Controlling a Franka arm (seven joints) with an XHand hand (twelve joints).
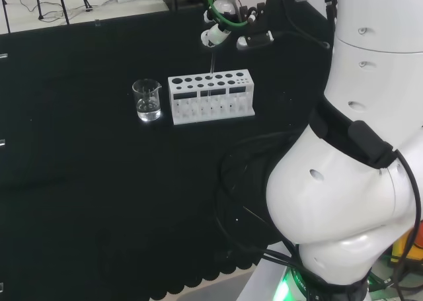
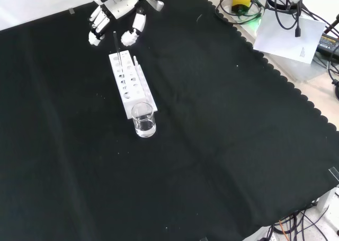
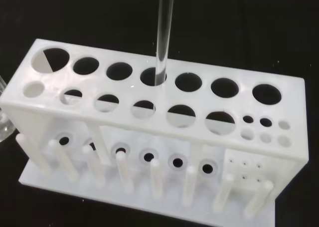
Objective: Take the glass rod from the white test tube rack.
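The white test tube rack [image 2: 131, 83] is the thing to go by. In the front view, a small glass beaker [image 2: 144, 120] stands at the near end of the rack, touching it or just beside it. It looks like it has a little clear water in it. It sits off the rack's end, so it is not in the way of a lift straight up.

The glass rod [image 3: 164, 35] stands upright in one of the big round holes in the rack's back row. The hole keeps it from falling over, and its top sticks up high so it can be grabbed.

Past the far end of the rack, the hand [image 2: 114, 12] hangs above the black desk [image 2: 212, 145]. Its fingers are a bit curled and spread apart, and it holds nothing. The rod's top reaches up between them, so I think the hand is about to pinch it.
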